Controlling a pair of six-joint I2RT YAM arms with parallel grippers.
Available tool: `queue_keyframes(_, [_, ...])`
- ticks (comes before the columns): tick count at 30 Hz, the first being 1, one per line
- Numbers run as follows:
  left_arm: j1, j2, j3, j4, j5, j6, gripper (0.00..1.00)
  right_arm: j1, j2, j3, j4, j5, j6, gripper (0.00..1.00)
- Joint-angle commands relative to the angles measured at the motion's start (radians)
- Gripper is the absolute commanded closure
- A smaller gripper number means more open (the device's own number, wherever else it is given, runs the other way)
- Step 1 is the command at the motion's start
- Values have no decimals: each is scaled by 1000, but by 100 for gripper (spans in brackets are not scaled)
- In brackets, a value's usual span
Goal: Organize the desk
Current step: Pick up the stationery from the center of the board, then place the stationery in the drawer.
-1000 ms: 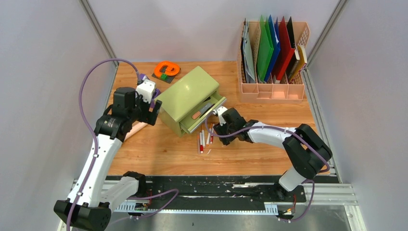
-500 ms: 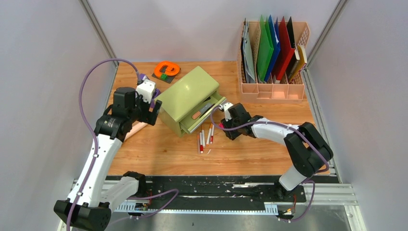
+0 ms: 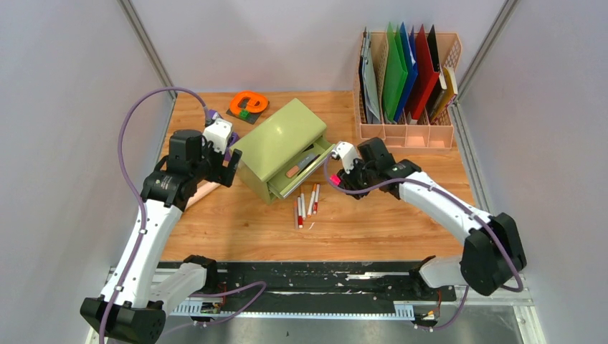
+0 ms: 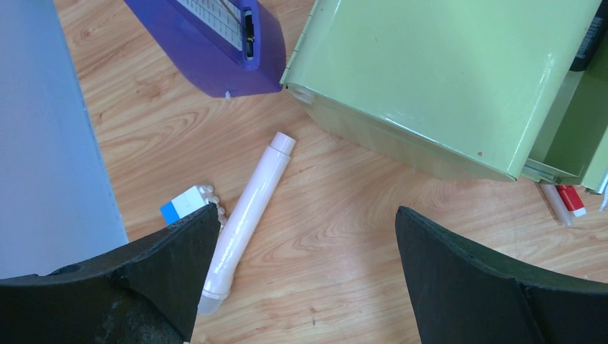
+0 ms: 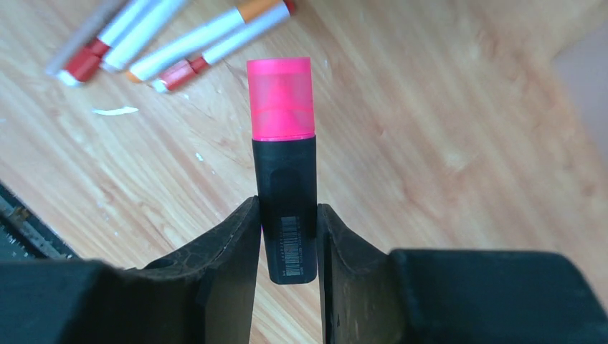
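Note:
The desk (image 3: 387, 215) is a brown wood-grain tabletop. My right gripper (image 5: 287, 204) is shut on a highlighter (image 5: 281, 107) with a black body and pink cap, held above the wood just right of the open drawer (image 3: 305, 168) of the green drawer chest (image 3: 279, 140). In the top view the right gripper (image 3: 337, 177) hovers beside that drawer. My left gripper (image 4: 305, 215) is open at the chest's left side, above bare wood, with a white tube (image 4: 251, 208) lying by its left finger.
Several red-capped markers (image 3: 307, 206) lie in front of the drawer. A purple stapler-like object (image 4: 215, 36) and a small white-blue block (image 4: 183, 204) lie left of the chest. A peach file rack (image 3: 405, 79) stands back right, an orange object (image 3: 247, 104) back left.
The right gripper has closed on the highlighter near the markers, then lifted it and carried it right and back. The left arm has not moved.

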Motion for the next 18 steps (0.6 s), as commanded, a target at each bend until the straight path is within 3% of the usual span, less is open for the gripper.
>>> queue_keyframes(1, [7,2,20,29,29,1,0,1,-88,157,-179,-125,-265,100])
queue_keyframes(6, [7,7,34,23,39,-3,0,13,-92,301,-217,-146,-465,100])
queue_keyframes(12, [8,10,41,23,44,-8,0,66,46,498,-180,-114,-628,100])
queue_keyframes(18, [8,8,44,17,32,-9,0,144,153,568,-122,5,-826,100])
